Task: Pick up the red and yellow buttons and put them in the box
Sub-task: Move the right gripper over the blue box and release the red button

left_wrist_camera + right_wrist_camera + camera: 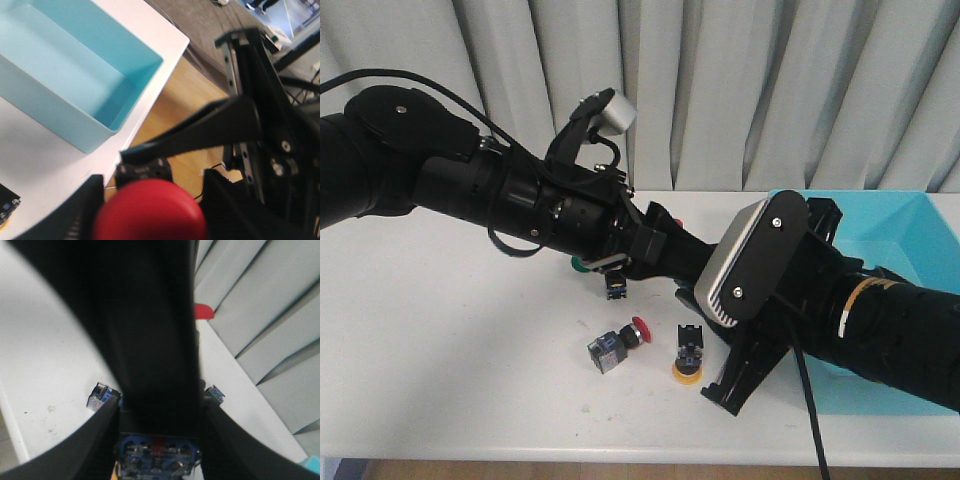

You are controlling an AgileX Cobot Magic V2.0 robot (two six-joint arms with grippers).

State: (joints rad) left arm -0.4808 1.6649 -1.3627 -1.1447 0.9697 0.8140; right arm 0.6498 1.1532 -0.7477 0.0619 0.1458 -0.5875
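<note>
While my left gripper (150, 210) holds a red button (150, 212) near the blue box (75, 80), which looks bare, my right gripper (157, 450) closes on the base of the same red button.

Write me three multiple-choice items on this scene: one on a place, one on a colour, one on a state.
1. The yellow button lies:
A in the box
B on the table
C on a shelf

2. The cap between the left gripper fingers is:
A green
B yellow
C red

3. The box's interior, as far as the left wrist view shows it, is:
A empty
B half full
C lidded

Key:
1 B, it rests on the white tabletop outside the box.
2 C, a red button fills the gap.
3 A, only bare turquoise floor shows.
</note>
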